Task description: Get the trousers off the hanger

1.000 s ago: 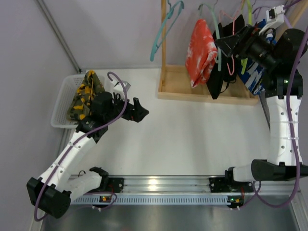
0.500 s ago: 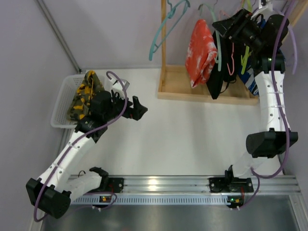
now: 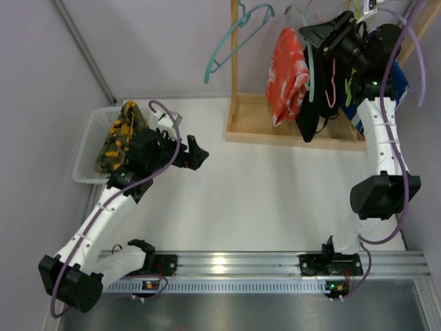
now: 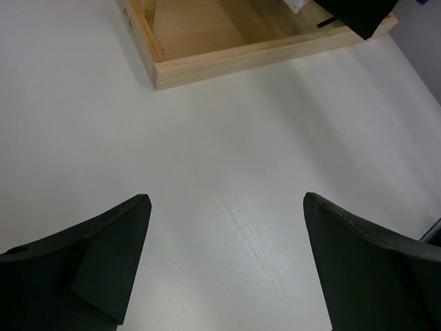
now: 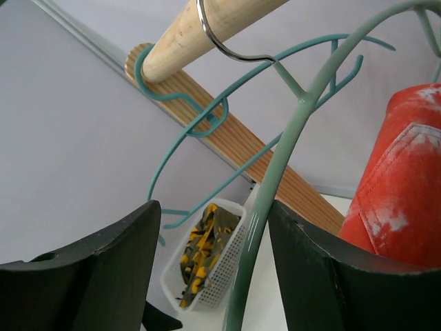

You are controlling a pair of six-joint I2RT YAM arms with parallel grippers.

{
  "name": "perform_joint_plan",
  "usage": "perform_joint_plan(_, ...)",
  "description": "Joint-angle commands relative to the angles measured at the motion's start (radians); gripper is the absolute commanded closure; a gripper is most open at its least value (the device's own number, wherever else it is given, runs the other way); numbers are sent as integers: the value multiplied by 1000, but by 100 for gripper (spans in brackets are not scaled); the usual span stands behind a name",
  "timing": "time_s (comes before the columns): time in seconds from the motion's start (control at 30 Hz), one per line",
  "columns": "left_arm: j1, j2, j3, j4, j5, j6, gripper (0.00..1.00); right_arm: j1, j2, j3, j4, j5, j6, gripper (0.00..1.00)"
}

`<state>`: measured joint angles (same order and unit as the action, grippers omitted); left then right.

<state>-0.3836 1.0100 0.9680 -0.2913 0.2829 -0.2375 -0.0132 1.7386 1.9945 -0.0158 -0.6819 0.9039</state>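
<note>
Red-orange trousers (image 3: 289, 65) with white marks hang on a sage-green hanger (image 3: 311, 69) from the wooden rail. Black trousers (image 3: 310, 114) hang just right of them. Camouflage trousers (image 3: 122, 134) lie in the white basket (image 3: 88, 148). My right gripper (image 3: 310, 38) is raised at the rail and open. In the right wrist view the green hanger's arm (image 5: 275, 172) passes between its jaws, against the right finger (image 5: 324, 276), with the red trousers (image 5: 400, 186) just beyond. My left gripper (image 3: 196, 153) is open and empty above the table, also in its wrist view (image 4: 226, 200).
An empty teal hanger (image 3: 231, 41) hangs at the rail's left end (image 5: 200, 131). The wooden rack base (image 3: 296, 134) stands at the back and shows in the left wrist view (image 4: 262, 48). A blue patterned garment (image 3: 364, 114) and more hangers hang at the right.
My right arm has swung its gripper back and left to the green hanger by the red trousers. The empty teal hanger swung left. My left gripper shifted slightly.
</note>
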Motion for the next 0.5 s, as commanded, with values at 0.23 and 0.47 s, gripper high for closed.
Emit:
perform_joint_plan(0.23,9,18,40,52,-2,-20,1,59,65,17,155,-61,121,37)
perform_joint_plan(0.47,11,19,35,50,4,-20,1,64,81,4,254,-91,227,53)
